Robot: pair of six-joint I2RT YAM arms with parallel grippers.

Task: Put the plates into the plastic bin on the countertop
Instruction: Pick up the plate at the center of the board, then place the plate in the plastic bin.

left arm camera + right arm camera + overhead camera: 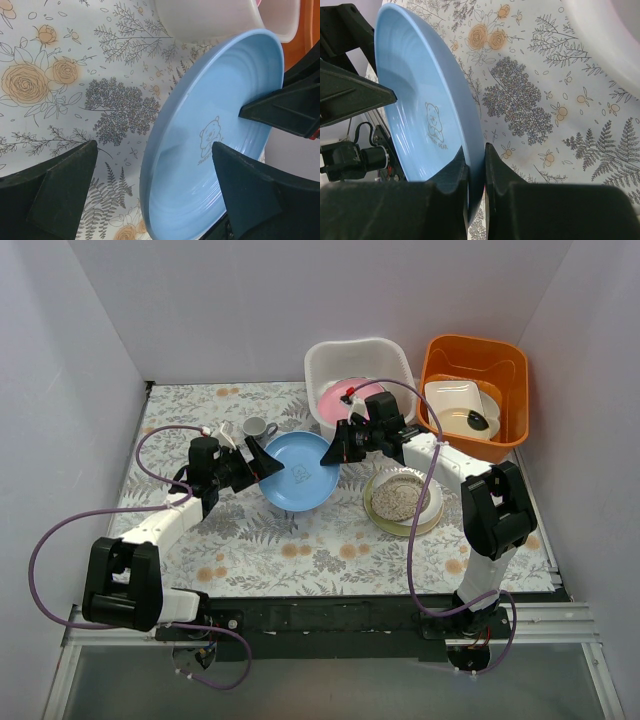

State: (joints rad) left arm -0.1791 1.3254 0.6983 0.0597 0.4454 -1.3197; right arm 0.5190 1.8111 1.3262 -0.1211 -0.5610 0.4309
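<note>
A blue plate (298,472) with a bear print hangs tilted over the countertop (300,550), in front of the white plastic bin (358,368). My right gripper (337,451) is shut on the plate's right rim (476,155). My left gripper (267,462) is open, its jaws wide apart on either side of the plate's left rim (154,147) and not touching it. A pink plate (343,398) lies inside the bin. A stack of plates with a speckled beige one (402,497) on top sits to the right on the countertop.
An orange tub (475,390) with a squarish white dish (455,405) stands right of the bin. A small grey cup (257,428) stands behind my left gripper. White walls close in the back and both sides.
</note>
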